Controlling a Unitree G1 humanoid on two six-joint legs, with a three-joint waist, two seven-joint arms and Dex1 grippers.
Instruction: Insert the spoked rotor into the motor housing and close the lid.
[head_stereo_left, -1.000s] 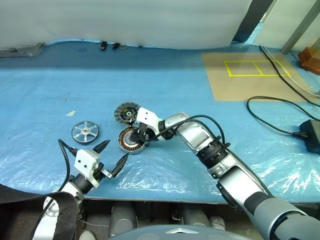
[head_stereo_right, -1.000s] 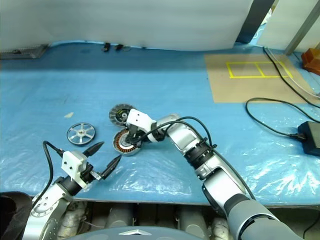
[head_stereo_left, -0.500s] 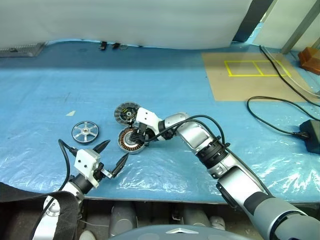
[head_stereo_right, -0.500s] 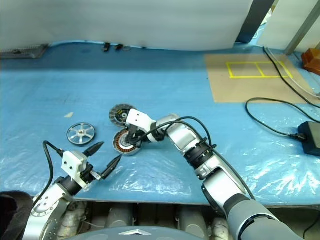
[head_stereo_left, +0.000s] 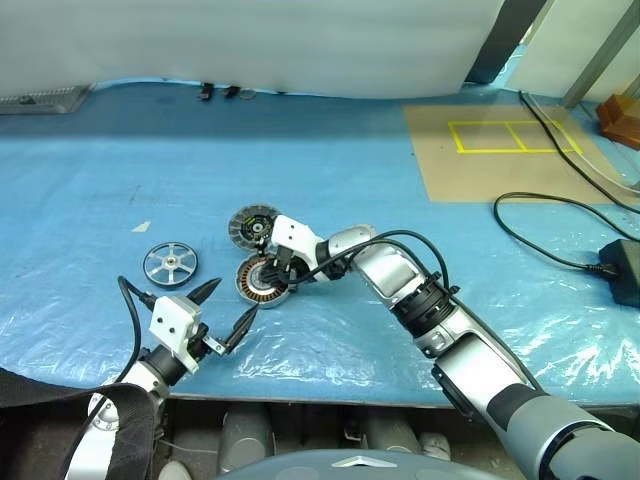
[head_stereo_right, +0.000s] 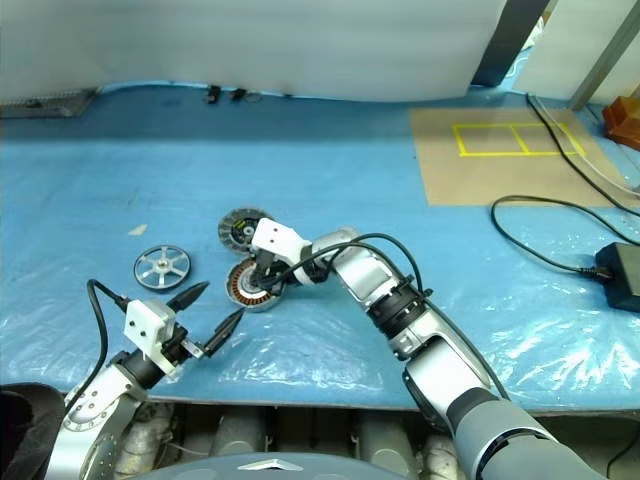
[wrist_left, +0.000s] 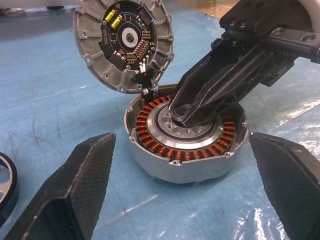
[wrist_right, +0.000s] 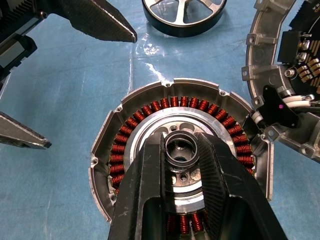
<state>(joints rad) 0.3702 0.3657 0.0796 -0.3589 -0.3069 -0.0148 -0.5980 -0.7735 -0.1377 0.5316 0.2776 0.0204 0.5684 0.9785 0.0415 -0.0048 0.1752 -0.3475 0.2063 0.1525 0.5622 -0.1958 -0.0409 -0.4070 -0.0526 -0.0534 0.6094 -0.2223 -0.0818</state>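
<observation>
Motor housing: round silver-rimmed cup (wrist_left: 186, 139) with a ring of copper-orange windings, flat on the blue plastic sheet (head_stereo_left: 330, 190), open side up.
Right gripper: (wrist_right: 182, 150) reaches down into the housing – its two black fingers are closed around the raised silver hub at the centre.
Lid: silver-grey disc (wrist_left: 123, 44) with a dark inner ring and small yellow parts, tilted up on edge, touching the housing's far rim and joined to it by short wires.
Spoked rotor: flat silver metal wheel (head_stereo_left: 169, 265) lying on the sheet, to the left of the housing and apart from it.
Left gripper: (head_stereo_left: 226, 309) hovers near the table's front edge – fingers spread wide, holding nothing, pointing toward the housing.
</observation>
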